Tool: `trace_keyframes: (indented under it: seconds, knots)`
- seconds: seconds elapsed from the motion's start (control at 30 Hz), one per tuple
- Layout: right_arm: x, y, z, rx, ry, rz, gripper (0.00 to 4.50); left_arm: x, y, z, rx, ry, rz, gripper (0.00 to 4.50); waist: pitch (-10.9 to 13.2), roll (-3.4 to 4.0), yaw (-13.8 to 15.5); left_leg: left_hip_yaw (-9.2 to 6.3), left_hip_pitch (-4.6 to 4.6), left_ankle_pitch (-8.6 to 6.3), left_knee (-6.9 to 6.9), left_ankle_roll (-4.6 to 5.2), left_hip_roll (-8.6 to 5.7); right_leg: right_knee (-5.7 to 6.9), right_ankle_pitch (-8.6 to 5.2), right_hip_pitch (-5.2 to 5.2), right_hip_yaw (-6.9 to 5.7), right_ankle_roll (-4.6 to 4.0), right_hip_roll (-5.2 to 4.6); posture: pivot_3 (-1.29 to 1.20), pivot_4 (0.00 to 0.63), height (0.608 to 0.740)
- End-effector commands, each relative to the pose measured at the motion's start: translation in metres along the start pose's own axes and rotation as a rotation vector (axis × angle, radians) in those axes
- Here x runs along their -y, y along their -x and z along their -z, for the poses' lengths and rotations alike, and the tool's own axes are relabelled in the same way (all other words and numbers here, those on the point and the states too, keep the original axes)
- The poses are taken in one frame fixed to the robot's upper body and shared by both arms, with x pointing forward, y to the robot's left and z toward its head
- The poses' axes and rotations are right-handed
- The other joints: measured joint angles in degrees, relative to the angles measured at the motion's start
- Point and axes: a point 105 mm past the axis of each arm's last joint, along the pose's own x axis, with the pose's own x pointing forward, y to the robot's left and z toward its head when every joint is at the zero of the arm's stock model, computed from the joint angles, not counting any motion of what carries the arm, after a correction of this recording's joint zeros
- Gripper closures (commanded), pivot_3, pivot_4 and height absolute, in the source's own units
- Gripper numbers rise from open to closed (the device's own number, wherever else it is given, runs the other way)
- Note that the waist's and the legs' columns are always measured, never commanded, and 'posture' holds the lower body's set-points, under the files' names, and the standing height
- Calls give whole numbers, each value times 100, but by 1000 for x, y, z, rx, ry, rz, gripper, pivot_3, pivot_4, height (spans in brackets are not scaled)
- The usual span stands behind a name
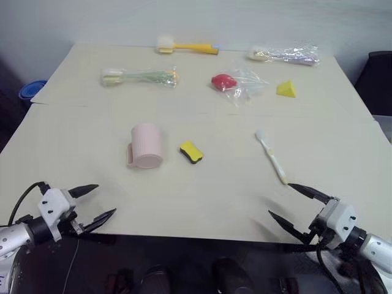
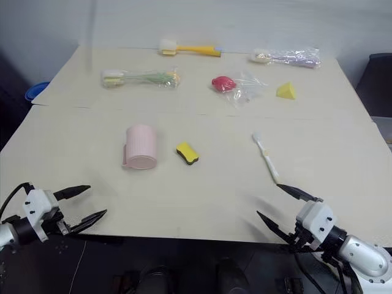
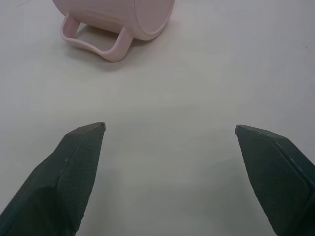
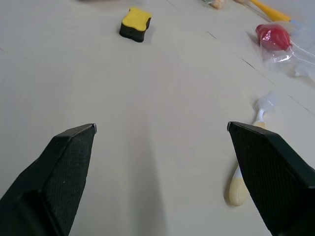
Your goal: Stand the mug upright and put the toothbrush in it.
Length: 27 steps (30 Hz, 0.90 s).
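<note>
The pale pink ribbed mug lies on its side left of the table's middle, closed bottom towards me and handle on its left side. The toothbrush, white head and cream handle, lies flat to the right, its head pointing away from me. My left gripper hangs open over the near table edge, short of the mug and to its left. Also open, my right gripper is just short of the toothbrush's handle end. Neither gripper holds anything.
A yellow and black sponge lies right of the mug. At the back are a wrapped green brush, a yellow-handled brush, another wrapped brush, a red item in plastic and a yellow wedge.
</note>
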Motion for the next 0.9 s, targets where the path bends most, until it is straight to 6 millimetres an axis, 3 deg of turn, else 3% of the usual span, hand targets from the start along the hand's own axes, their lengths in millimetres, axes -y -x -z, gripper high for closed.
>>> trace_keyframes:
  seconds: [0.03,0.67,0.77,0.9]
  knots:
    - [1,-1,-9,22,18,-3,33,0,0,-9,4,-23,-9,0,0,0,3,0,0,0,0,0,0,0,0,0,2,0,0,0,150,740]
    - [-5,-8,-8,48,-16,-41,33,0,-2,-12,50,16,-1,0,0,0,-7,10,35,-1,-13,0,0,6,0,5,17,0,7,0,150,740]
    - [-12,-28,-18,110,-57,-91,33,3,-6,-20,130,49,38,0,1,-2,-23,14,39,-1,-12,0,1,10,0,6,19,0,7,0,150,740]
    - [-21,-85,-55,231,-126,-207,33,5,-10,-26,178,121,89,0,2,-2,-129,25,49,-1,-4,0,10,19,5,5,19,0,10,0,150,740]
